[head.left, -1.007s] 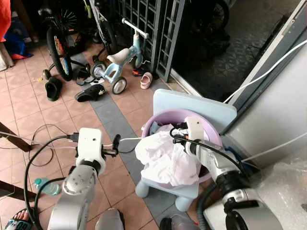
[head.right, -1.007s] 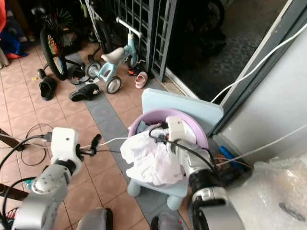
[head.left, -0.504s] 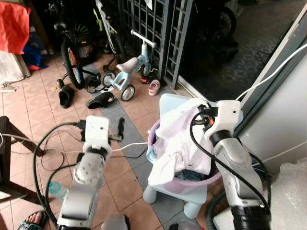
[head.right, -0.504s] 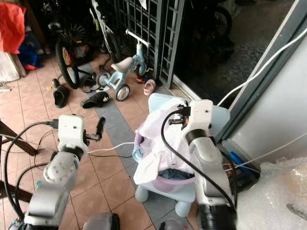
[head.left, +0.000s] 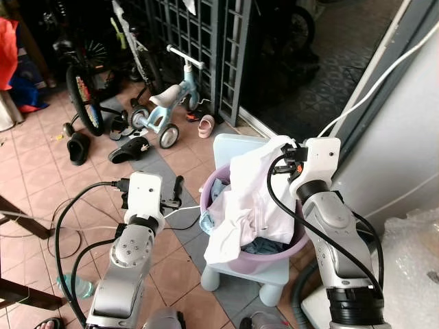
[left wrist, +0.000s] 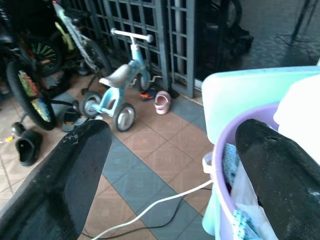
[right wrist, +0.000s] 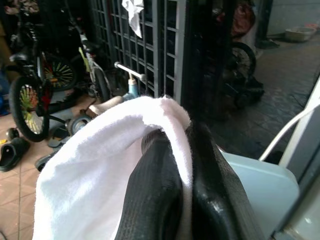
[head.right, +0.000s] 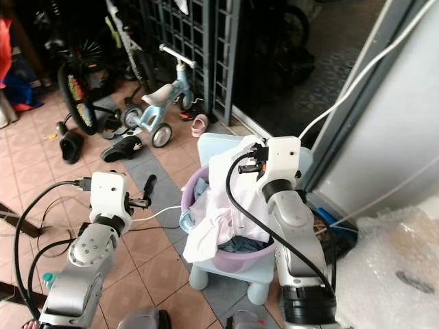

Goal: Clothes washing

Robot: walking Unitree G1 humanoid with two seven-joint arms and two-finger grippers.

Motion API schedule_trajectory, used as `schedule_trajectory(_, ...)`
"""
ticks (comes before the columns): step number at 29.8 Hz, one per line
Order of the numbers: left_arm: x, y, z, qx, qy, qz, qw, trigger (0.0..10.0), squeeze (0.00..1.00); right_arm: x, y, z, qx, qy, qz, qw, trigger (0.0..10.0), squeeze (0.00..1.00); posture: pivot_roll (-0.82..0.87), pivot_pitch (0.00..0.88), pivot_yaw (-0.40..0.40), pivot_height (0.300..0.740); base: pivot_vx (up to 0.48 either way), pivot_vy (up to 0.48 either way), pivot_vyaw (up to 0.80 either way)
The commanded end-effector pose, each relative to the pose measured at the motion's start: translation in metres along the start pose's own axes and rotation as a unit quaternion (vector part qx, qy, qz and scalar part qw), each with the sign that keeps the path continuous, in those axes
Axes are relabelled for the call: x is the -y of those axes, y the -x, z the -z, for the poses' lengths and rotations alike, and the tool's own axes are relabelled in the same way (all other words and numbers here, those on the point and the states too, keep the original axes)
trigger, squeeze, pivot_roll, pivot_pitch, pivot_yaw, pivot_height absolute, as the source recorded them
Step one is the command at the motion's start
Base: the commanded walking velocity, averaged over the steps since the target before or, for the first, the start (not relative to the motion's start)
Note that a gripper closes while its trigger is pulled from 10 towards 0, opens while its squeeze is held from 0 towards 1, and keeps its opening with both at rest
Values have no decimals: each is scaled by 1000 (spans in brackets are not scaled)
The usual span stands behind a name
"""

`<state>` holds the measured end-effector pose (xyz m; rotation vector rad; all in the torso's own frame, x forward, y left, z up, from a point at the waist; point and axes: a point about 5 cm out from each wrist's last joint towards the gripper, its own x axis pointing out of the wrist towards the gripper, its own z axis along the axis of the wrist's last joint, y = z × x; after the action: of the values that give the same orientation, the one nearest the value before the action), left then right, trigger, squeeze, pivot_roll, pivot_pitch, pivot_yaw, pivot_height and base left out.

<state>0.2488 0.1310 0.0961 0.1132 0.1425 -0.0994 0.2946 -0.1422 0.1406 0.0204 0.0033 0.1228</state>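
A lilac laundry basin full of clothes rests on a light blue child's chair. My right gripper is shut on a white garment, held up above the basin's far rim; the cloth hangs down from it over the basin's front edge. Blue and patterned clothes lie underneath inside the basin. My left gripper is open, raised to the left of the basin with nothing between its fingers; the basin's rim is close by in the left wrist view.
A white cable runs across the tiled floor beside the chair. A small blue tricycle, bicycles, sandals and a pink shoe lie farther back by a dark metal gate. A grey wall with white cables stands on the right.
My right gripper has lifted the white garment out of the basin to above its far rim. The camera has shifted and my left arm has risen a little.
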Motion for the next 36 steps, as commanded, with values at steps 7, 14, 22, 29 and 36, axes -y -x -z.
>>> schedule_trajectory(7, 1, 0, 1, -3, -5, 3, 1000, 10000, 0, -1, 0, -1, 6, 1, 0, 1000, 10000, 0, -5, 0, 6, 740, 0, 0, -600)
schedule_trajectory(14, 1, 0, 2, -6, -4, 5, 1000, 10000, 0, -2, 1, 4, 1, 7, 0, 1000, 10000, 0, -2, 0, 3, 740, -285, 0, 0)
schedule_trajectory(22, 2, -1, 3, -7, -1, 3, 1000, 10000, 0, 1, -4, 3, 0, 15, 6, 1000, 10000, 0, -1, 0, -7, 740, -310, 0, 0)
schedule_trajectory(29, 2, -2, 3, -7, -1, 2, 1000, 10000, 0, 1, -9, -3, 6, 30, 8, 999, 10000, 0, -3, 0, -7, 740, -306, 0, 0)
schedule_trajectory(36, 2, -3, 3, -8, -1, 5, 1000, 10000, 0, 3, -12, -9, 18, 25, 16, 999, 10000, 0, -9, 0, -1, 740, -287, 0, 0)
